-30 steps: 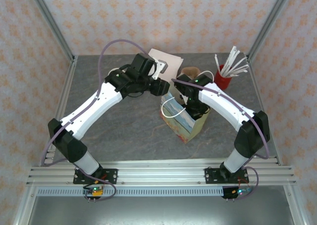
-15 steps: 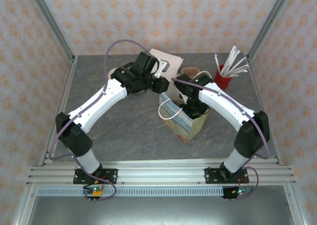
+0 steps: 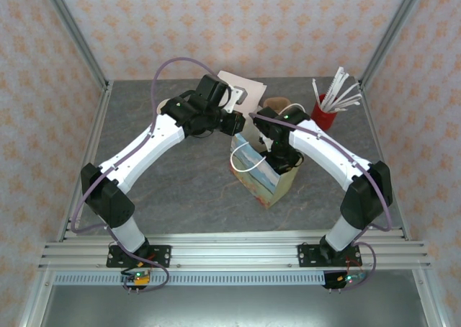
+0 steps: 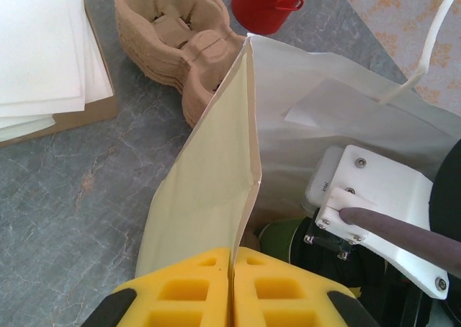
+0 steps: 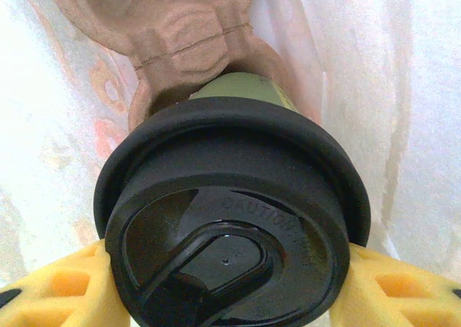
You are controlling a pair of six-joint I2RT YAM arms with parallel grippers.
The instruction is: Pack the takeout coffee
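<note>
The takeout coffee [image 5: 230,248], a green cup with a black lid, hangs inside the paper bag [image 3: 265,183], with my right gripper [image 5: 230,287] shut on it just under the lid. Below the cup, a brown cardboard carrier [image 5: 189,26] lies in the bag. The cup's green side [image 4: 283,238] shows past the right wrist camera mount. My left gripper [image 4: 232,261] is shut on the bag's cream rim wall [image 4: 209,176]. In the top view, the left gripper [image 3: 240,129] sits at the bag's far left rim. The right gripper [image 3: 277,158] reaches down into the bag's mouth.
A stack of cardboard cup carriers [image 3: 277,105] [image 4: 169,32] stands behind the bag. A red cup of straws [image 3: 328,112] [image 4: 268,3] is at the back right. A pile of white napkins [image 3: 241,88] [image 4: 36,46] lies at the back.
My left gripper has shut on the bag's rim, and the left arm has swung slightly toward the back. The right arm with the cup has barely moved.
</note>
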